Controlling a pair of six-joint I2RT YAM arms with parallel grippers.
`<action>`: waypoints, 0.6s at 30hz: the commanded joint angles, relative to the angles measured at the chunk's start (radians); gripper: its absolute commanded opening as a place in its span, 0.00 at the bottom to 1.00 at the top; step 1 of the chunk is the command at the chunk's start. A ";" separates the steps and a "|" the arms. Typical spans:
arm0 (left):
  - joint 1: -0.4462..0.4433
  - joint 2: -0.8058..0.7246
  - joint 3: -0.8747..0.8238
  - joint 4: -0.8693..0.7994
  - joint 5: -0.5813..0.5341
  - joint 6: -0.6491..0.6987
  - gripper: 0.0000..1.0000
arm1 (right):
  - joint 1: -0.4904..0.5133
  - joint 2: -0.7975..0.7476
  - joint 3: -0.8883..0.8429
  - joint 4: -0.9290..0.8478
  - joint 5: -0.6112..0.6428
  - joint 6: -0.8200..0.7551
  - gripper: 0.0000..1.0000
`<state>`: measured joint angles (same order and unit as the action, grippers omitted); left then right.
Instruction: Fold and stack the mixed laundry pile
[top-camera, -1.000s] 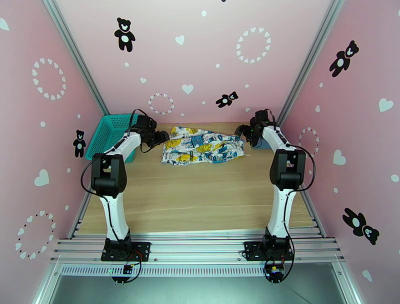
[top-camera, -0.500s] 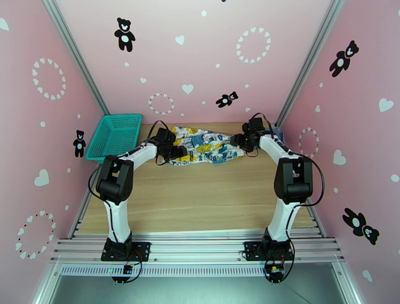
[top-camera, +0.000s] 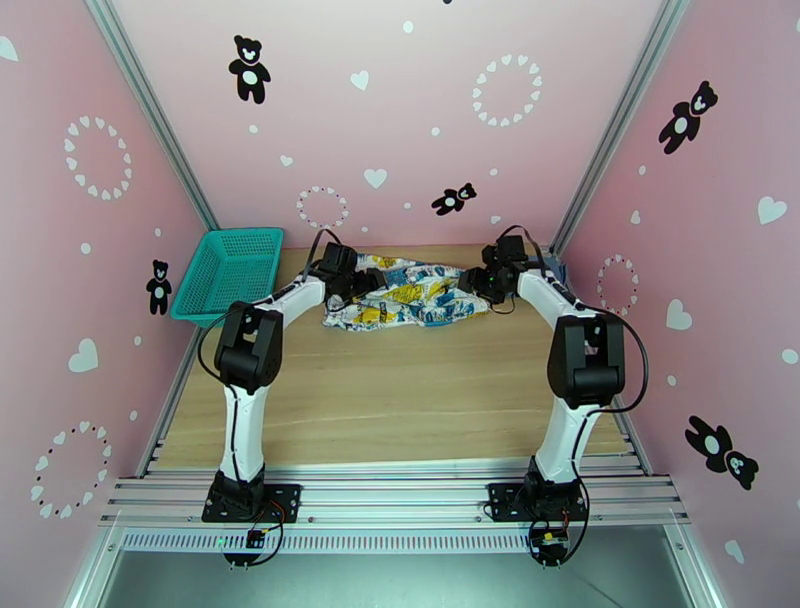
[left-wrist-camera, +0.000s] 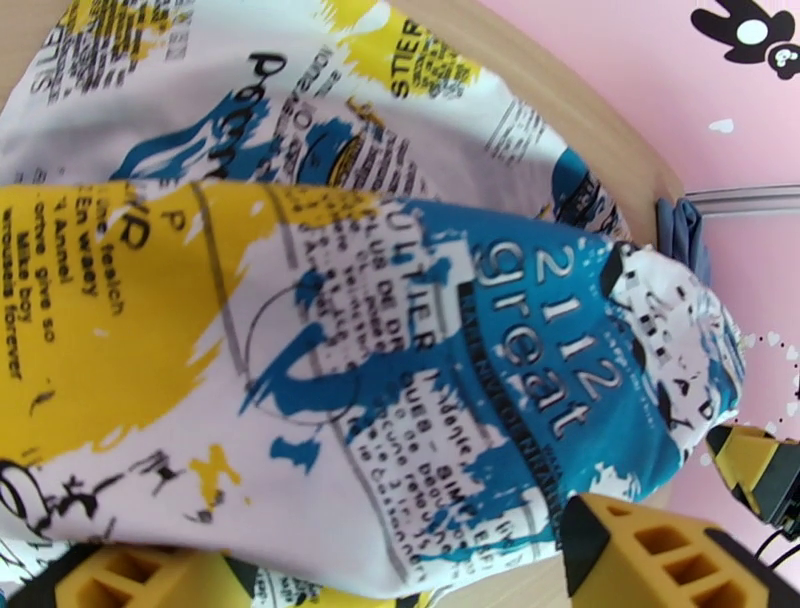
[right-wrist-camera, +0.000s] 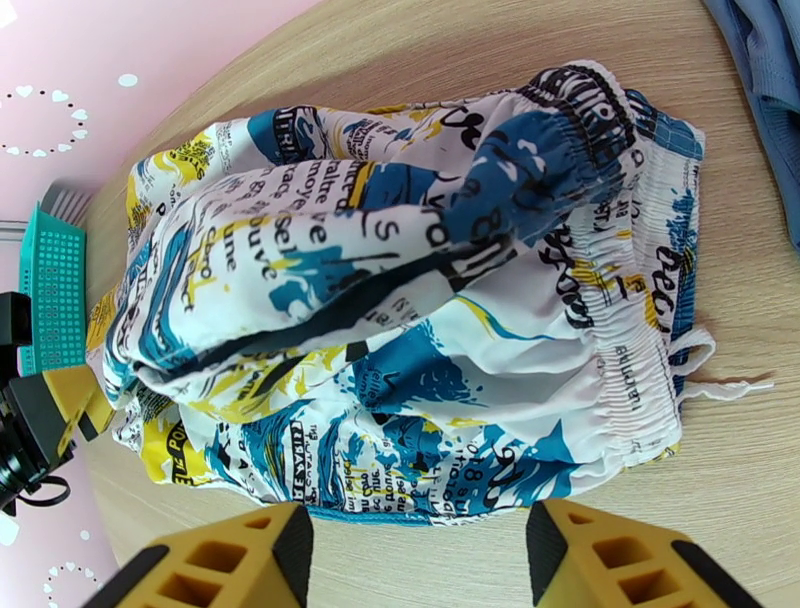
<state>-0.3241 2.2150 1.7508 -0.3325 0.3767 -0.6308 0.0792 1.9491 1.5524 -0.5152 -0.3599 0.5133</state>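
I stand beside the table (top-camera: 400, 400) and I see the white printed cloth (top-camera: 408, 293) lying at its far side. It seems to be a pair of shorts, with the elastic waist and a cord toward the right. It is not flat: the upper layer is bunched into a thick roll along the middle.

The left gripper (top-camera: 358, 282) is at the left end, its jaws spread wide. In the left wrist view the fabric bulges over the gap between its fingers (left-wrist-camera: 650, 550), but I judge that nothing is pinched yet. The right gripper (right-wrist-camera: 415, 560) is also wide, just before the waist edge, with only bare wood between its fingers.

The step in hand is, I think, to take both ends for a fold. To do it well, each gripper should go low to the wood and catch the layers at the very edge, not the loose roll on top. Then both should pull gently apart to smooth the cloth before folding it over.

The dusty-blue tank top (right-wrist-camera: 770, 80) lies crumpled in the far right corner, apart from the shorts, waiting for its turn.

The teal basket (top-camera: 228, 270) stands at the far left. I see nothing inside it.
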 joint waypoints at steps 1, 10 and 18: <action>-0.005 0.074 0.071 0.000 -0.021 -0.018 0.83 | 0.004 0.013 0.002 0.009 -0.011 0.002 0.61; 0.019 0.252 0.338 0.087 -0.064 -0.023 0.78 | 0.004 0.036 0.016 0.015 0.023 0.017 0.61; 0.049 0.323 0.543 0.128 -0.025 -0.030 0.81 | -0.001 0.087 0.043 -0.008 0.078 0.016 0.68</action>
<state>-0.2939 2.5420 2.2295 -0.2497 0.3332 -0.6525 0.0792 1.9995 1.5608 -0.5060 -0.3191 0.5236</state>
